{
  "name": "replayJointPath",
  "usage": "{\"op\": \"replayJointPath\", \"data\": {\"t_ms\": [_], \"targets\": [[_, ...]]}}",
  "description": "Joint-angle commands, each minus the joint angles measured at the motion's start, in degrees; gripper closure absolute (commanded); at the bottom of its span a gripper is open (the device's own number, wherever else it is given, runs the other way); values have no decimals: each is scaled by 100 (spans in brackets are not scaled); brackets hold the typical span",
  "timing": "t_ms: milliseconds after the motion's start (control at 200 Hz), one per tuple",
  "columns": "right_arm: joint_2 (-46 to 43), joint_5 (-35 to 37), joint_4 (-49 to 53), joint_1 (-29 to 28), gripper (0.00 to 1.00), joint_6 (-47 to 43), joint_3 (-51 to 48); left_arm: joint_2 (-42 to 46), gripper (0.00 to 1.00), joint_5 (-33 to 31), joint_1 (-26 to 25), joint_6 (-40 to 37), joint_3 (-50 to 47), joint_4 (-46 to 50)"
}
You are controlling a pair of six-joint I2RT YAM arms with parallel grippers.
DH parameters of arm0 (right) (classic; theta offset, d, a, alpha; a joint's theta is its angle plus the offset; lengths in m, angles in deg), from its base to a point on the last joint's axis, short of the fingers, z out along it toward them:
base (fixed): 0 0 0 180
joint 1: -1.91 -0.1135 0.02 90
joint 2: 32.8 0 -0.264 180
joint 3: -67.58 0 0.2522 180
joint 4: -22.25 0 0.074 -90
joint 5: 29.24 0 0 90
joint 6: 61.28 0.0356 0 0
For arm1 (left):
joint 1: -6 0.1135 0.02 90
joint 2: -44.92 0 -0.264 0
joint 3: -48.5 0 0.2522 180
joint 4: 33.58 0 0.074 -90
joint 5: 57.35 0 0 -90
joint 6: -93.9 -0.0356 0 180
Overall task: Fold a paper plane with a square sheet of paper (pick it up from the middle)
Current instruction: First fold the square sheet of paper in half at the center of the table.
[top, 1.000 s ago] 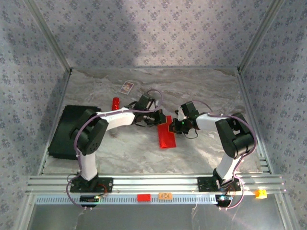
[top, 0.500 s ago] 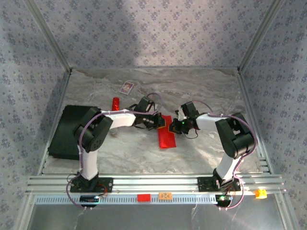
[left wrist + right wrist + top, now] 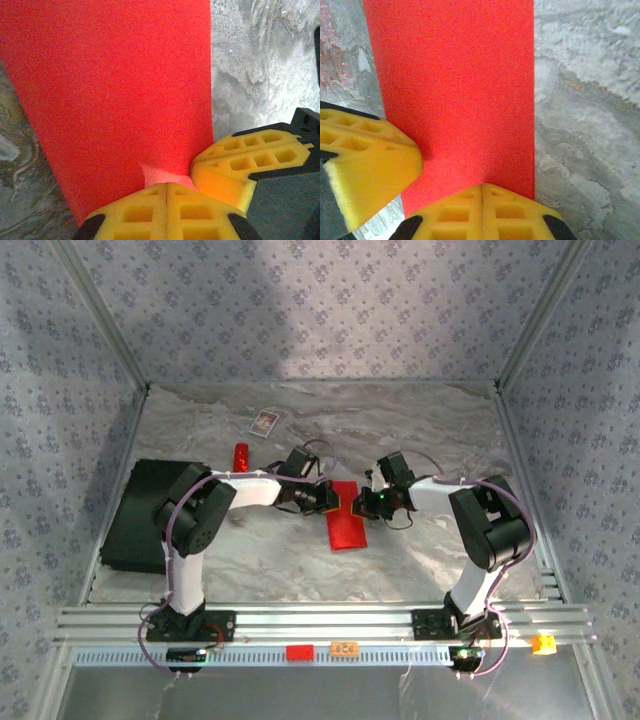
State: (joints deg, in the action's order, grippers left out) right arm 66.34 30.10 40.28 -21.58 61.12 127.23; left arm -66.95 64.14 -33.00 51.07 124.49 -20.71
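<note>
Jaws: both pairs are closed with the paper between the pads, and each nips the edge of the folded red sheet.
Left gripper (image 3: 167,202): it pinches the strip near the middle of its length, where a small pale lip of paper rises just ahead of its tips.
Right gripper (image 3: 483,202): it is clamped on the same middle part, just beside the left one, so the two sets of yellow pads almost meet.
Square sheet of paper (image 3: 345,516): creased into a narrow strip, it lies flat on the table (image 3: 430,440) between the two grippers near the middle. Its long side runs roughly away from the bases.
Step in hand: most likely gripping the strip's middle to lift it or turn it over for the next crease.
Doing it well: raise both pinches level and together. The thin paper will probably buckle if the tips close in and tear if they pull apart, so press along the existing fold line.
Black mat (image 3: 135,515): at the left edge, well apart.
Red stick (image 3: 241,456): beyond the left arm, near the paper but not touching it.
Printed card (image 3: 264,422): farther back.
</note>
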Motion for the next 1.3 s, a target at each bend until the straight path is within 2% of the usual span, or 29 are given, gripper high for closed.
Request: {"op": "replayJointPath", "data": {"t_ms": [0, 355, 825, 1199, 1294], "targets": [[286, 686, 537, 68, 100, 73, -272, -139, 100, -90, 62, -207, -110, 128], [256, 728, 529, 46, 100, 97, -300, -301, 100, -309, 64, -446, -244, 405], [199, 731, 444, 72, 100, 117, -379, -250, 100, 249, 227, -365, 403, 239], [189, 728, 459, 55, 100, 142, -381, -581, 100, -54, 365, -525, 297, 482], [205, 714, 460, 55, 100, 131, -370, -549, 100, 80, 419, -462, 353, 418]]}}
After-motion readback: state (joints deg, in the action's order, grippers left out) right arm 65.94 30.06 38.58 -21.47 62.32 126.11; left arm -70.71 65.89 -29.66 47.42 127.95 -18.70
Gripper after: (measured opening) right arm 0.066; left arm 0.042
